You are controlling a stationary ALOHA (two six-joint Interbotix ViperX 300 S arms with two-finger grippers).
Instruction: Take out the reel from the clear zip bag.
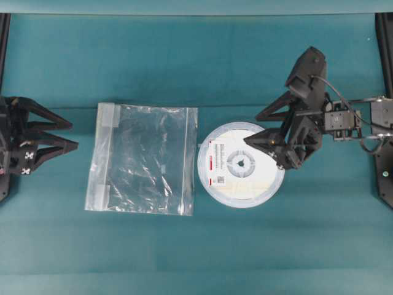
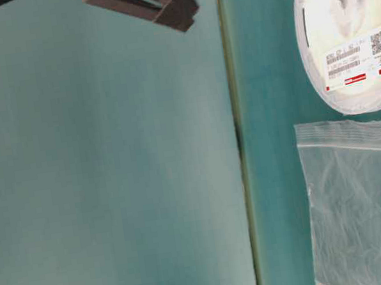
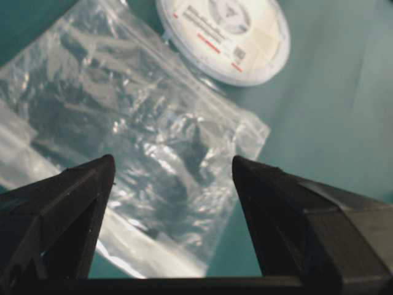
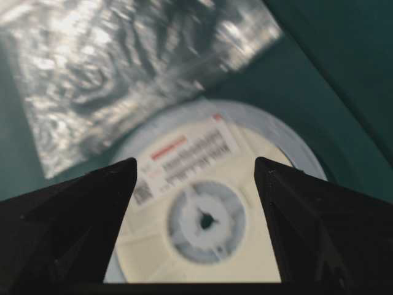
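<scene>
- The right gripper [image 1: 256, 128] is released, its two black fingers spread wide, and it holds nothing.
- It hangs above the right part of the reel [image 1: 241, 165]; in the right wrist view the grey hub [image 4: 206, 221] with its small centre hole shows between the two fingertips.
- The fingers do not touch the disc.
- The left gripper [image 1: 75, 134] is also released and empty, at the far left edge of the overhead view, well apart from the bag.
- In the left wrist view the bag shows between its fingers [image 3: 80, 196], and the reel is farther behind it.
- The reel lies flat on the teal table [image 1: 196, 246], outside the bag, just beside the bag's right edge.
- Its white label [image 1: 219, 165] with the red stripe is on the side toward the bag.
- The clear zip bag [image 1: 144, 158] lies flat and crinkled, left of the reel, between the two grippers.
</scene>
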